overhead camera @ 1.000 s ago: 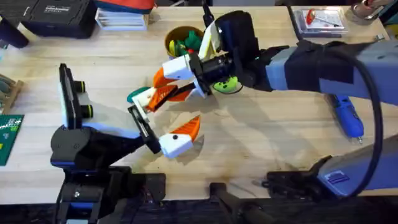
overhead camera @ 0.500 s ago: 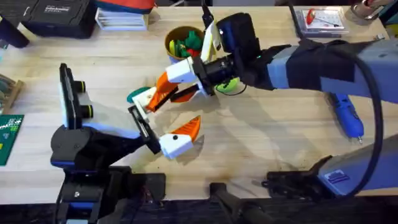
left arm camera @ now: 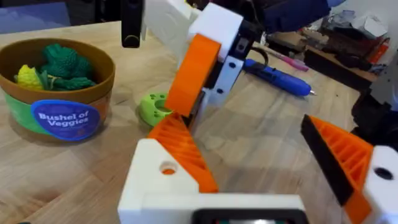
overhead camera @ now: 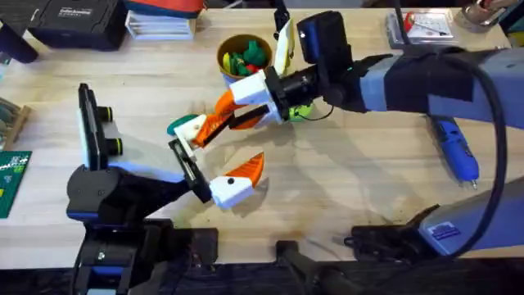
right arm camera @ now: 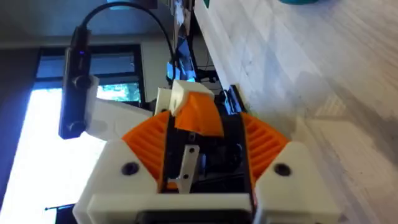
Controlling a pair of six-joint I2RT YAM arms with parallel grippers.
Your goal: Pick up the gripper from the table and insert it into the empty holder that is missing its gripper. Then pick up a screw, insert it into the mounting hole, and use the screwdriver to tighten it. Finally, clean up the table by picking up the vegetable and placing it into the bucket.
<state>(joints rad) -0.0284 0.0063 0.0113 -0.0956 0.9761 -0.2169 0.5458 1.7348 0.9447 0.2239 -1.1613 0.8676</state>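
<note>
**Replacement finger at the mouth of its holder, pinched by the right claw**

The right claw (overhead camera: 221, 120) reaches in from the right of the overhead frame to the centre. Its ribbed pads are closed on the orange finger (left arm camera: 181, 147), which it grips near the thin tip. The finger's broad end sits on the white holder (left arm camera: 163, 182), though I cannot tell whether it is fully seated. The left claw (overhead camera: 214, 160) lies low at lower centre, spread wide and holding nothing. One side of it carries that holder, and the other side already has its own orange pad.

The finger looks like light, stiff printed plastic. Its leaf-like ribs probably flex a little, so a grip on the solid spine near the base should steer it better than one at the tip. Its smooth faces could also slip or twist under a sideways push.

Room is tight here. The teal vegetable (overhead camera: 175, 126) lies just beside the holder at centre left, and a lime-green disc (overhead camera: 303, 111) sits close under the right wrist. The bucket (overhead camera: 222, 56) stands near, at upper centre. The blue screwdriver (overhead camera: 455, 152) lies well apart at the right. The bare surface (overhead camera: 344, 188) across the lower centre and right gives the freest way out.
</note>
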